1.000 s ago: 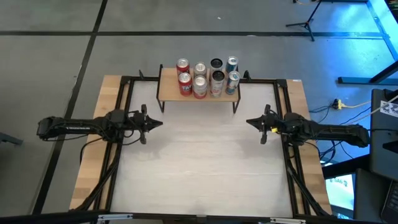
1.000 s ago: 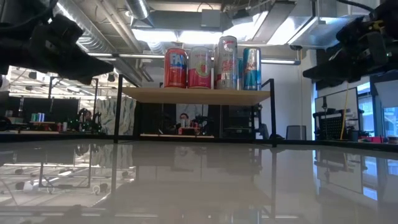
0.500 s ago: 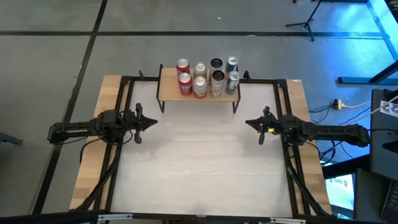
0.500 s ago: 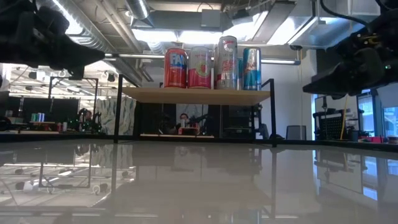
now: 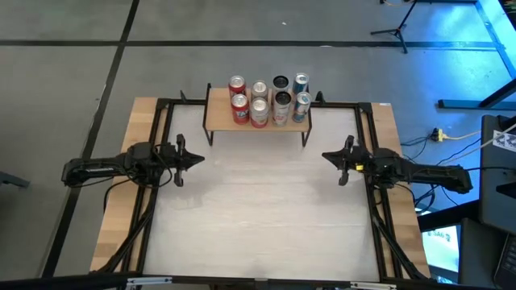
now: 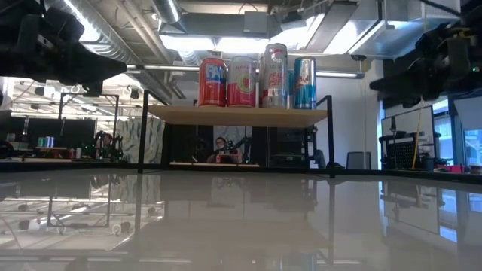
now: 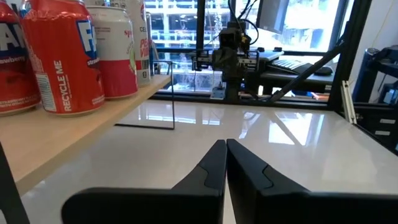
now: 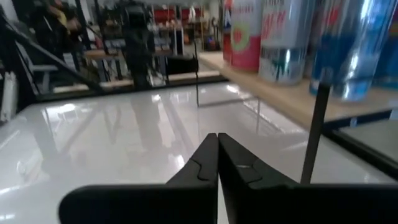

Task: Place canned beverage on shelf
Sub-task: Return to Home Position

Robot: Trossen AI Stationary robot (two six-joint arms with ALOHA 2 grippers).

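The shelf (image 5: 216, 121) stands at the 12 o'clock edge of the table (image 5: 258, 225). On it eight cans (image 5: 259, 109) stand in two rows of four, one row behind the other. The left gripper (image 5: 201, 159) is over the table at about 9 o'clock and the right gripper (image 5: 324, 156) at about 3 o'clock, both pointing toward the centre, well apart from each other.
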